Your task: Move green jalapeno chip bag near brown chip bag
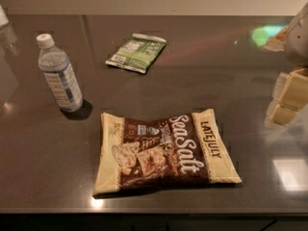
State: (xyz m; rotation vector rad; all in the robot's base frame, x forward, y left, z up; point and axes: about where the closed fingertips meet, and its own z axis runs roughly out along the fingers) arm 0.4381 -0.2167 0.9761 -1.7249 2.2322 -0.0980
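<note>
Camera view — green jalapeno chip bag (136, 52), gripper (287, 100) far right, apart

I am seeing the end effector (285, 101) blurring at the right edge, partly cut off. Print on the green jalapeno chip bag (137, 52) is reading too small.

Open counter (159, 93) lies between green jalapeno chip bag (136, 52) and brown chip bag (163, 151); gripper (287, 100) at right.

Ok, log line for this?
gripper: right edge, empty | green jalapeno chip bag: far centre, untouched | brown chip bag: front centre
</note>
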